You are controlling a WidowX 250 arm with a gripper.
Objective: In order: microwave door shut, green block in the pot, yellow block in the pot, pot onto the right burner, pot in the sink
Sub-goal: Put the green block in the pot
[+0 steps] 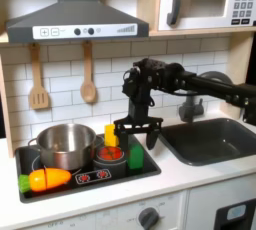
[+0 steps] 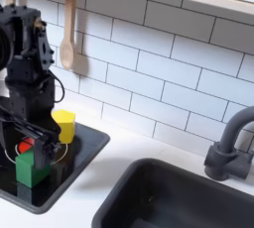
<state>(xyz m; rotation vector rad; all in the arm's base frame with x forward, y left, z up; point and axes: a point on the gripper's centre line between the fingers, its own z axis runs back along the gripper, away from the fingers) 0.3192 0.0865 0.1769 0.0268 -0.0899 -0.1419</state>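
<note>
The microwave door (image 1: 200, 2) at the top right of the first exterior view lies flush with its frame, grey handle on its left. The silver pot (image 1: 65, 144) stands on the black cooktop's left burner. The yellow block (image 1: 110, 134) (image 2: 64, 125) stands upright near the red right burner. The green block (image 1: 135, 156) (image 2: 32, 168) sits at the cooktop's front right corner. My gripper (image 1: 138, 140) (image 2: 35, 141) hangs open over the green block, its fingers spread to either side and the block's top between them. The dark sink (image 1: 215, 139) (image 2: 189, 197) lies to the right.
An orange toy carrot (image 1: 45, 179) lies at the cooktop's front left. A dark faucet (image 1: 190, 104) (image 2: 233, 143) rises behind the sink. Two wooden utensils (image 1: 88, 74) hang on the tiled wall under the range hood (image 1: 75, 19).
</note>
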